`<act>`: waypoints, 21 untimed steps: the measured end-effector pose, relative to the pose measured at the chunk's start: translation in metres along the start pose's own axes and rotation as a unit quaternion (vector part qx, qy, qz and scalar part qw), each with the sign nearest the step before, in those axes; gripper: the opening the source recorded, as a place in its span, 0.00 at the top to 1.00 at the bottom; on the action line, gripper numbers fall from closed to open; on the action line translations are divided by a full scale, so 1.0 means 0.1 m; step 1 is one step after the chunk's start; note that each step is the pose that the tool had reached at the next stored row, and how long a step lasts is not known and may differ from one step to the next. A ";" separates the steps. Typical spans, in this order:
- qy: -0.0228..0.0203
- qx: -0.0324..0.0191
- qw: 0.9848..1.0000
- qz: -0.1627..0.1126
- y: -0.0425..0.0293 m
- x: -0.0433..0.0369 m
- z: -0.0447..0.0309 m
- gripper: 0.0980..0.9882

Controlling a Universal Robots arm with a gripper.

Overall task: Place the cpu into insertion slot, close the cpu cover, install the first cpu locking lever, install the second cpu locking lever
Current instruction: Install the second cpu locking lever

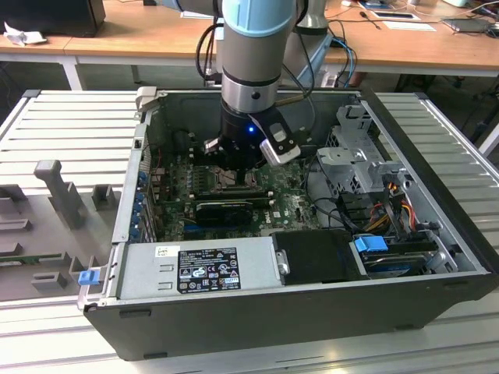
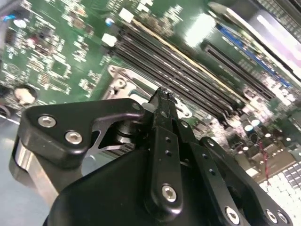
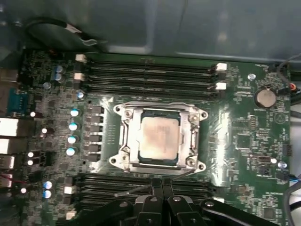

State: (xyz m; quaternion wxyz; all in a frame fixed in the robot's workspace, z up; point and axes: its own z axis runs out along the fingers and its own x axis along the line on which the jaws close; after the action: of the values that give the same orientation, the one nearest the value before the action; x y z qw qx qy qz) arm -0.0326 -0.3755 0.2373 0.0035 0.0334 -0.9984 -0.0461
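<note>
In the first wrist view the cpu [image 3: 160, 139], a pale silver square, lies in the insertion slot [image 3: 121, 112] on the green board. The silver cpu cover [image 3: 133, 141] lies flat around it, framing its top. A thin metal lever [image 3: 131, 190] slants over the memory slots beside the socket. My gripper [image 3: 162, 184] is shut, its black fingertips together just off the socket's edge and close to that lever. Whether they touch the lever I cannot tell. In the second wrist view the gripper [image 2: 162, 94] hovers by the socket's silver corner [image 2: 120, 77]. The exterior view has the gripper [image 1: 234, 170] low inside the open computer case.
Long black memory slots [image 3: 150, 75] run on both sides of the socket. A black graphics card [image 1: 226, 209] lies close by the arm. The power supply [image 1: 203, 269] and drive cage [image 1: 359, 156] with cables [image 1: 382, 210] crowd the case. Grey fixtures [image 1: 58, 191] stand at the exterior view's left.
</note>
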 end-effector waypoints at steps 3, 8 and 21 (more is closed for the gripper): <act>0.000 0.000 1.000 0.000 0.004 0.056 0.002 0.99; 0.000 0.000 1.000 0.000 0.002 0.076 0.029 0.99; 0.000 -0.010 1.000 -0.010 -0.020 0.246 0.236 0.99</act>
State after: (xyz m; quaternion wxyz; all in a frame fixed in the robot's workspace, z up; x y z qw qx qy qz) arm -0.0573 -0.3769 0.2137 0.0035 0.0428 -0.9975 -0.0561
